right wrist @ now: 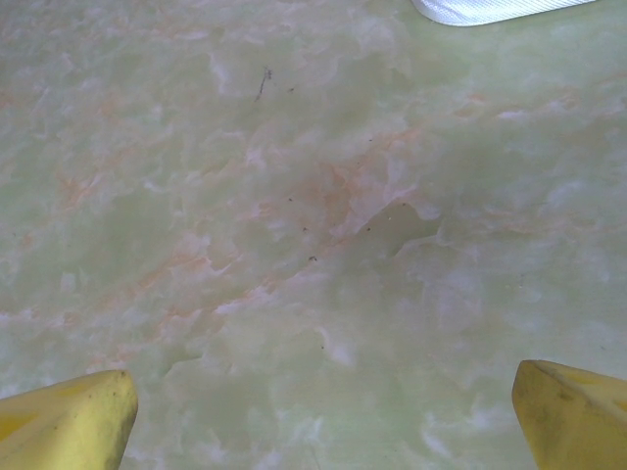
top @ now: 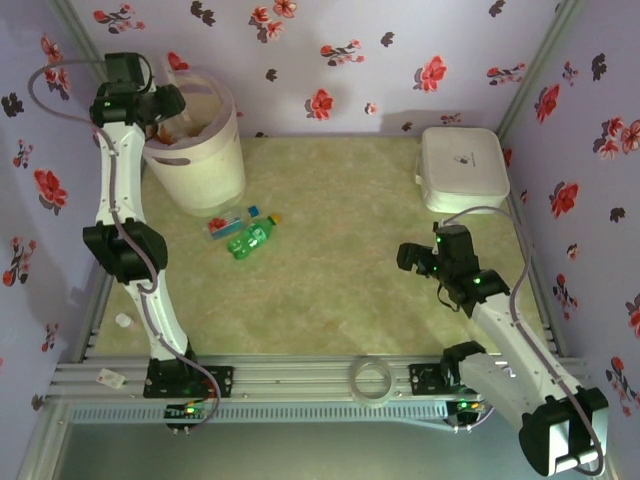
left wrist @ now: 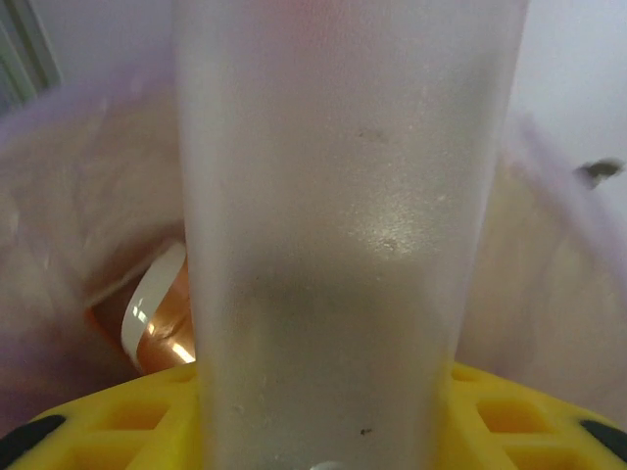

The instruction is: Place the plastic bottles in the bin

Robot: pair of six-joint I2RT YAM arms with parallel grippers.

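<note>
Jaws at the bin, upper left of the overhead frame.
The left gripper [top: 165, 108] pinches a frosted clear bottle [left wrist: 333, 245], upright in the middle of its wrist view, at the mouth of the bin [top: 205, 165]; an orange-brown bottle [left wrist: 157, 323] lies inside, lower left there. The right gripper [right wrist: 323, 416] stands spread wide above the table [right wrist: 294, 196], centre right overhead. A green bottle [top: 250, 240] and a blue-labelled bottle [top: 226, 224] lie side by side just below the bin. A white box [top: 462, 165] sits upper right.

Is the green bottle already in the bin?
No, the green bottle lies on the table in front of the bin, beside a clear bottle.
</note>
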